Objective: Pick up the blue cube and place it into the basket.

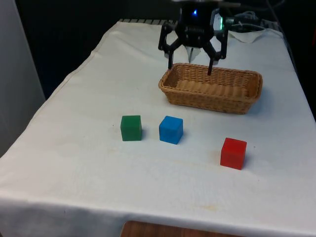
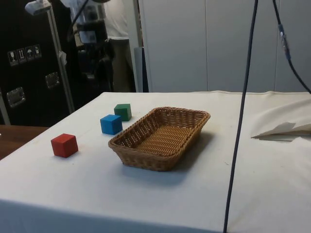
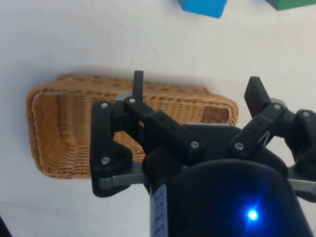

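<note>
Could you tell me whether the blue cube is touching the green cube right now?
Apart. In the front view a strip of white cloth shows plainly between the blue cube and the green cube; in the side view the blue cube partly hides the green one.

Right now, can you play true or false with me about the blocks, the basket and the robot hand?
1. The blue cube sits on the cloth between the green cube and the red cube. True.
2. The blue cube is already inside the basket. False: the basket holds nothing, and the cube is on the cloth in front of it.
3. The gripper is open and holds nothing. True.
4. The gripper is right above the red cube. False: it hangs high up by the basket's near rim.
5. The green cube is stacked on the blue cube. False: they sit side by side, apart.
</note>
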Robot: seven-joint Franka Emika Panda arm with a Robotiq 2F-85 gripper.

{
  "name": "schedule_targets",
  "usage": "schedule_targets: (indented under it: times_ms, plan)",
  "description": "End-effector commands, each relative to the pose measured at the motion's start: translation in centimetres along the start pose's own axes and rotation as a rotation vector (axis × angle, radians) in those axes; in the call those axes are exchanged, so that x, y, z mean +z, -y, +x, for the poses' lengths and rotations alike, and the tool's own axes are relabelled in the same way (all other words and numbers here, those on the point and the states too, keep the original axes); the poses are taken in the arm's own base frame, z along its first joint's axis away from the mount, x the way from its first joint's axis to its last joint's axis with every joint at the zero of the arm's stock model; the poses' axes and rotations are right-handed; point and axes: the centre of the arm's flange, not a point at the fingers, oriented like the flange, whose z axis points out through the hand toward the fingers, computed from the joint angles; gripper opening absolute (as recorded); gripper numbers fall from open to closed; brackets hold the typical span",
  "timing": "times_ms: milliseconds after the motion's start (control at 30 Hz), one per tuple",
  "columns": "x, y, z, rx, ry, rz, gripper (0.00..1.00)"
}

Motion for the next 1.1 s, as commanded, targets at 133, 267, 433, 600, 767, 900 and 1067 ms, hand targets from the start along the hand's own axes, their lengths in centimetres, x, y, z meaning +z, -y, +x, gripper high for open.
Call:
schedule_targets:
  times_ms: [133,267,433,600,767,900,1067]
  plan:
    - [1.5,0.4,0.3,0.004,-0.007,0.003,1.0]
    - [2.0,0.5,0.4,0.007,-0.013,0.004,1.0]
    - [2.2,0.5,0.4,0.005,-0.009,0.003,1.0]
    - [3.4,0.7,0.6,0.006,-0.008,0.002,1.0]
    - [4.8,1.1,0.7,0.002,-0.005,0.003,1.0]
    - [5.7,1.1,0.6,-0.001,-0.002,0.003,1.0]
    - [6.3,1.2,0.5,-0.003,0.014,0.003,1.0]
